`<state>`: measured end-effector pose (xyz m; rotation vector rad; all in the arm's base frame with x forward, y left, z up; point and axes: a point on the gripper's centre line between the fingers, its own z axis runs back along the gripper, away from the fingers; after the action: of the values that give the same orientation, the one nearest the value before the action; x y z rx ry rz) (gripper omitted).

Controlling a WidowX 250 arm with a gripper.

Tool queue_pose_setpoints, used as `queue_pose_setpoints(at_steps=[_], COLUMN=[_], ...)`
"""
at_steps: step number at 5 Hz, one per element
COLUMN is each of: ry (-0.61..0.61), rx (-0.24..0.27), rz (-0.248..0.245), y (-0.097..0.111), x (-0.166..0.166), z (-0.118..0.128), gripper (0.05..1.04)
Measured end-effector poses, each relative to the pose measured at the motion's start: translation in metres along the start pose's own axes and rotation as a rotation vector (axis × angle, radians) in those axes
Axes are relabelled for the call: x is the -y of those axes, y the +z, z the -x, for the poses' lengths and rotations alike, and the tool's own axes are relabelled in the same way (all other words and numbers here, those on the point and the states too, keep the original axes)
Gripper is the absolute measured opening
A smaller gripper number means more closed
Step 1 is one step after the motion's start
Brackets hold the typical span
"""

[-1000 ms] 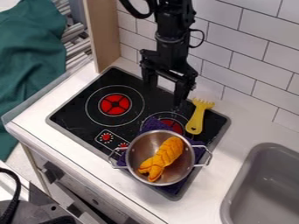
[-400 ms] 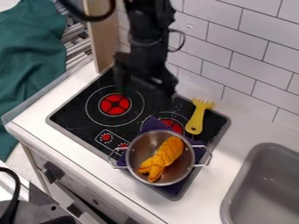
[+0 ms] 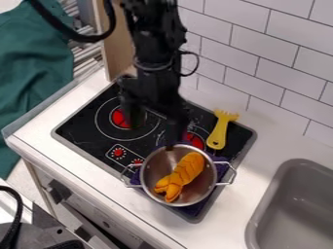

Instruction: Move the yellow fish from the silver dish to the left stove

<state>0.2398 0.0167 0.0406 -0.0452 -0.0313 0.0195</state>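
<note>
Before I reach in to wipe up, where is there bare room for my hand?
The white counter is bare between the stove and the sink, and in a narrow strip along the stove's left front edge. The stove's right half is crowded: pot with fish, purple cloth, yellow spatula. The claw hangs over its middle.

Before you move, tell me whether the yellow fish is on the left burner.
No; the yellow fish lies inside the silver pot, away from the left burner.
</note>
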Motion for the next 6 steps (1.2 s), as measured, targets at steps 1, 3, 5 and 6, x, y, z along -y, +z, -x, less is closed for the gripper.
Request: queue_pose_setpoints(at_steps=[1, 3, 5, 6], ry=[-0.022, 0.018, -0.004, -0.026], rx=[-0.040, -0.049, -0.028, -0.008], rz=[0.052, 0.153, 0.144, 0.089], y=[-0.011, -0.021, -0.037, -0.045], x=[0.024, 0.044, 0.050, 0.054], z=[0.006, 0.037, 0.030, 0.021], gripper=[1.001, 1.001, 1.001, 1.001])
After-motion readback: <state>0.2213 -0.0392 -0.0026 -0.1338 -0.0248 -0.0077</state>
